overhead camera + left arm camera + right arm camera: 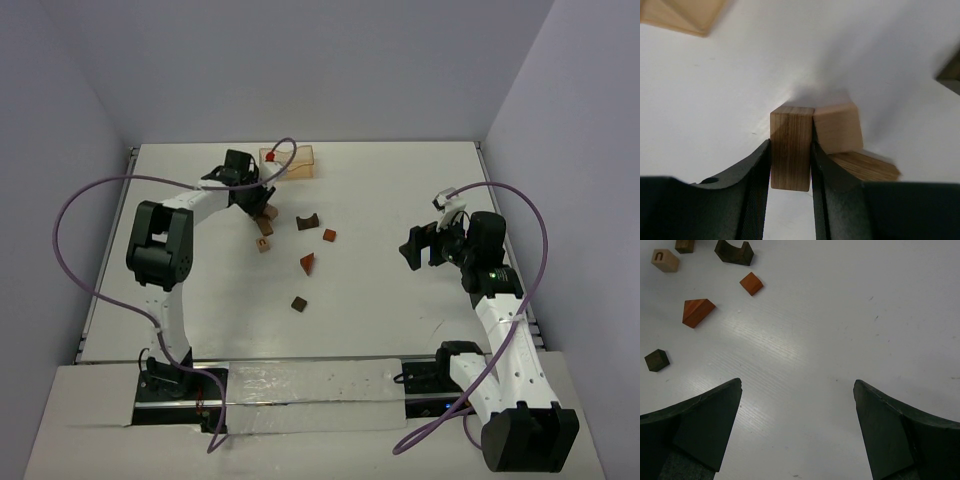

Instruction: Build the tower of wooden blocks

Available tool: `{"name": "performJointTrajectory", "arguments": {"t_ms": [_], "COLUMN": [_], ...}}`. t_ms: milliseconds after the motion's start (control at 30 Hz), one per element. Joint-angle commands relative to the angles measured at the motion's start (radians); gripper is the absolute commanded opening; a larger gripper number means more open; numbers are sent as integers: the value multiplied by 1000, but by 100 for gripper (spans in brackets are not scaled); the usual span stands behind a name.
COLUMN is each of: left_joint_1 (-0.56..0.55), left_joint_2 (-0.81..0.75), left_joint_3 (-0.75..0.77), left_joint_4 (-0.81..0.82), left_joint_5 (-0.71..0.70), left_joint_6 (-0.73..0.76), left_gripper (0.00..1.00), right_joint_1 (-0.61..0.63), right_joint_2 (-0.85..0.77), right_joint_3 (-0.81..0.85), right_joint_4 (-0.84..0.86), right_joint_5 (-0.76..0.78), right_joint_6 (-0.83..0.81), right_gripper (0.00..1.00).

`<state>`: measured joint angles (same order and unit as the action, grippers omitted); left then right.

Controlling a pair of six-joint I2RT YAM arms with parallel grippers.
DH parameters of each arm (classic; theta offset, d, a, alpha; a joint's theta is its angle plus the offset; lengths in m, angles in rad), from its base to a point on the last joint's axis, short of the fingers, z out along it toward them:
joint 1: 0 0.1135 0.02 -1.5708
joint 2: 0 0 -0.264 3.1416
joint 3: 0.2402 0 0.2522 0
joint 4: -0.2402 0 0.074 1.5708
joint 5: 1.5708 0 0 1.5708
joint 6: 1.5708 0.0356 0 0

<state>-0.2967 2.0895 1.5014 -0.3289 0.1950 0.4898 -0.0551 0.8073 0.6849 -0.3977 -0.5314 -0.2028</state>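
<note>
While a tan block (791, 137) is being gripped by the left gripper (791, 152) (beside a paler block (837, 127)), the right gripper (797, 385) is being held wide open, empty.

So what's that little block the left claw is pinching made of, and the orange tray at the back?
The pinched block looks like bare, unvarnished wood: fine straight grain lines run along its matte brown face. The tray seems to be translucent plastic, judging by its pale orange, see-through look, though it's too small here to be certain.
</note>
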Motion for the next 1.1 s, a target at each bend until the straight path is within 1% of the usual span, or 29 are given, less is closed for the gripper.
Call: {"name": "performJointTrajectory", "arguments": {"t_ms": [0, 167, 233, 333, 400, 500, 600, 767, 867, 1067], "left_joint_1": [-97, -194, -237, -276, -323, -364, -358, -324, -318, -286], "left_joint_2": [-88, -175, -205, -237, -254, -269, -287, -302, -309, -201], "left_joint_3": [-167, -316, -351, -385, -405, -408, -361, -209, -120, 105], "left_joint_4": [30, 82, 86, 79, 66, 48, 14, -72, -101, -140], "left_joint_5": [56, 28, 31, 48, 66, 70, 65, 115, 119, 76], "left_joint_6": [7, 2, -11, -29, -47, -58, -69, -44, -22, 1], "left_gripper": [0, 0, 0, 0, 0, 0, 0, 0, 0, 0], "right_joint_1": [-3, -4, -4, -3, -5, -4, -5, -3, -5, -3], "right_joint_2": [0, -5, -6, -5, -4, -5, -5, 4, 6, 11], "right_joint_3": [48, 47, 47, 47, 47, 47, 45, 49, 48, 51], "right_joint_4": [18, 14, 14, 14, 13, 13, 11, 10, 11, 11], "right_joint_5": [1, -1, -1, -2, -2, -2, -3, -8, -8, -10], "right_joint_6": [7, 6, 7, 8, 8, 6, 5, 2, 1, 0], "right_gripper": [100, 100, 100, 100, 100, 100, 100, 100, 100, 100]}}
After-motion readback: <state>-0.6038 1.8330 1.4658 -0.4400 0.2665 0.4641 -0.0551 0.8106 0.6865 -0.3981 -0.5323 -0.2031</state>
